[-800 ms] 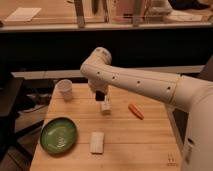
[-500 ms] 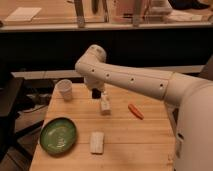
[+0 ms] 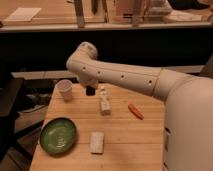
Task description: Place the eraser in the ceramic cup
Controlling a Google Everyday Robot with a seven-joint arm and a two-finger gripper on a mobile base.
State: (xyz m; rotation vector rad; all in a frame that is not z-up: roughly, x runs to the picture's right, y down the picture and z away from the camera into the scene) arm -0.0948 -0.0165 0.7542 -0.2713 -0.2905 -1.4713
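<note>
Block [image 3: 96, 142]: pale, lay flat near the front edge, just beside the plate [image 3: 58, 135].
Gripper [image 3: 90, 91]: fingers pressed together, hung under the wrist between the cup [image 3: 65, 89] and a white upright thing [image 3: 104, 102]; whether it pinched anything could not be told.
Eraser [image 3: 90, 94]: not certain which thing; the small dark bit just right of the cup is the gripper's fingers.
Handling: likely light, rubbery, grippy, not fragile; best pinched across its short sides.

Claw [image 3: 104, 103] well above the table [image 3: 130, 147], blurred, its top hidden behind the arm [image 3: 125, 75]; robot body [image 3: 190, 130] cut off at right.
</note>
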